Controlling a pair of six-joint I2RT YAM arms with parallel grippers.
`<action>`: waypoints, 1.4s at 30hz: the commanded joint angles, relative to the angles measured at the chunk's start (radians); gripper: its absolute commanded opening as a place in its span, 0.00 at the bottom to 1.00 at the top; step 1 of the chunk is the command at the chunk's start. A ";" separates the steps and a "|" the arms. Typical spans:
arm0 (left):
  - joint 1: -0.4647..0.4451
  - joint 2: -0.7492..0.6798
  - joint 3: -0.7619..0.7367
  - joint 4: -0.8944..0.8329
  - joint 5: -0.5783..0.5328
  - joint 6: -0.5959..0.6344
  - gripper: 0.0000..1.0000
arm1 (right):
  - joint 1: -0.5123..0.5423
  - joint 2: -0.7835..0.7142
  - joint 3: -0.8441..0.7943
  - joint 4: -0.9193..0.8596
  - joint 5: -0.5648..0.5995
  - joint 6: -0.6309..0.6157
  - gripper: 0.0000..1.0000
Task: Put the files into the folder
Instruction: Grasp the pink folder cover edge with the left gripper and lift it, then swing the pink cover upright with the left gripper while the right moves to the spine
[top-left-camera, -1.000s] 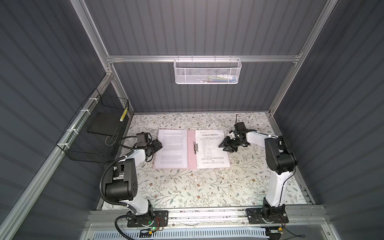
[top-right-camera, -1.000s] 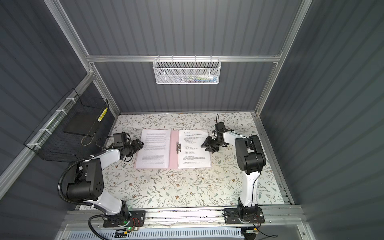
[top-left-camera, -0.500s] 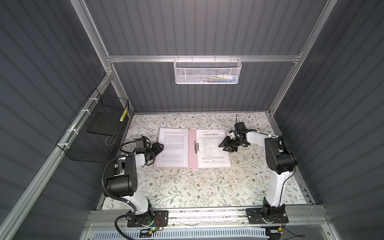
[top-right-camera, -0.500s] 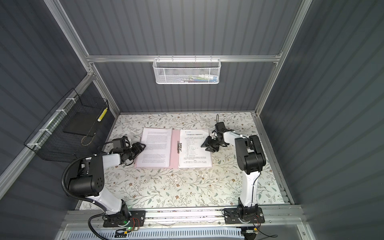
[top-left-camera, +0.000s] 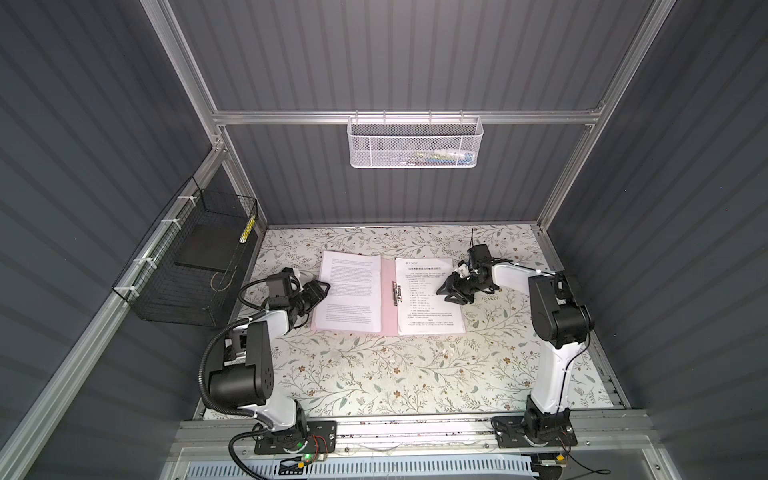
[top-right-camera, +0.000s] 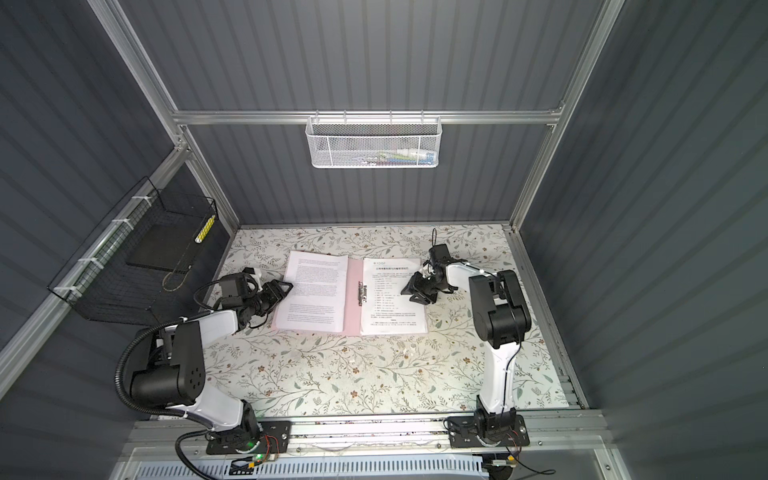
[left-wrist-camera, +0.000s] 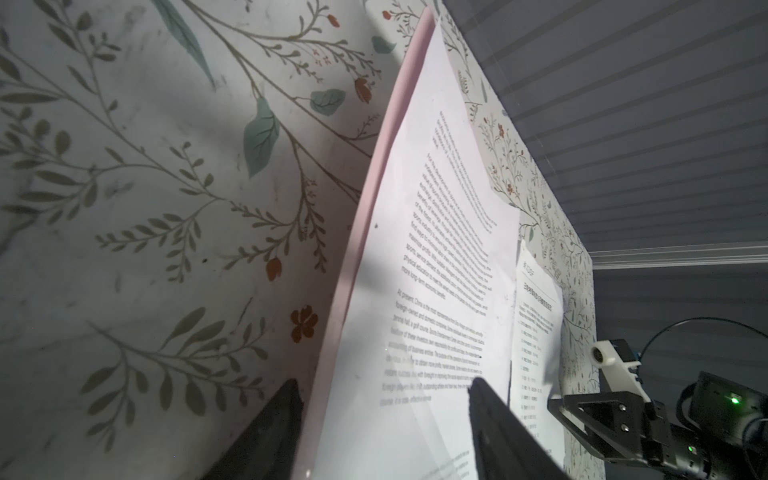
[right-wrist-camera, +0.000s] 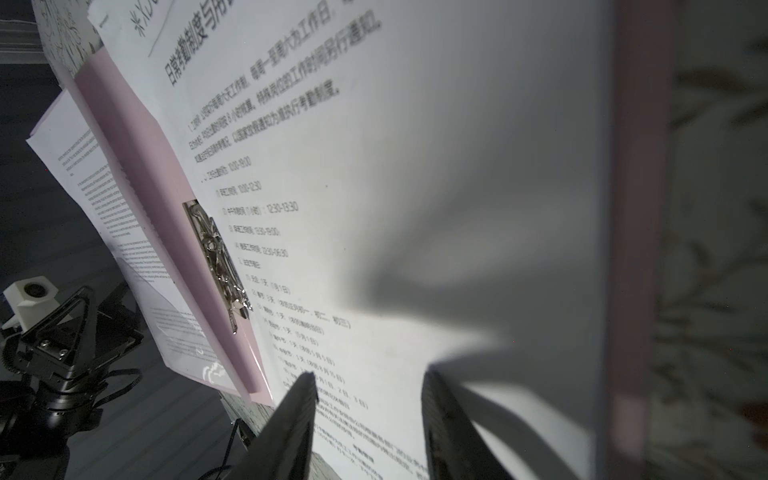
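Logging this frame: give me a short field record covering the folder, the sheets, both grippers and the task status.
folder: pink, lying open on the floral table, left flap raised a little
clip: metal, along the inner spine
left sheet: printed text, lying on the left flap
right sheet: logo header, lying on the right flap beside the clip
left gripper: open, jaws astride the left flap's outer edge
right gripper: open, low over the right sheet, holding nothing
status: sheets inside, folder not yet closed

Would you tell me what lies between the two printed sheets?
A bare pink strip of the folder with its metal clip, seen in both top views and the right wrist view.
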 joint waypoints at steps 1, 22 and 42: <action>-0.004 -0.048 0.019 -0.035 0.086 -0.031 0.65 | 0.014 0.044 -0.008 -0.024 0.014 0.001 0.45; -0.074 -0.216 0.121 -0.148 0.135 -0.098 0.62 | 0.063 0.010 0.004 -0.036 0.052 0.002 0.45; -0.162 -0.334 -0.061 -0.088 -0.009 -0.110 0.54 | 0.391 0.234 0.696 -0.442 0.619 -0.152 0.25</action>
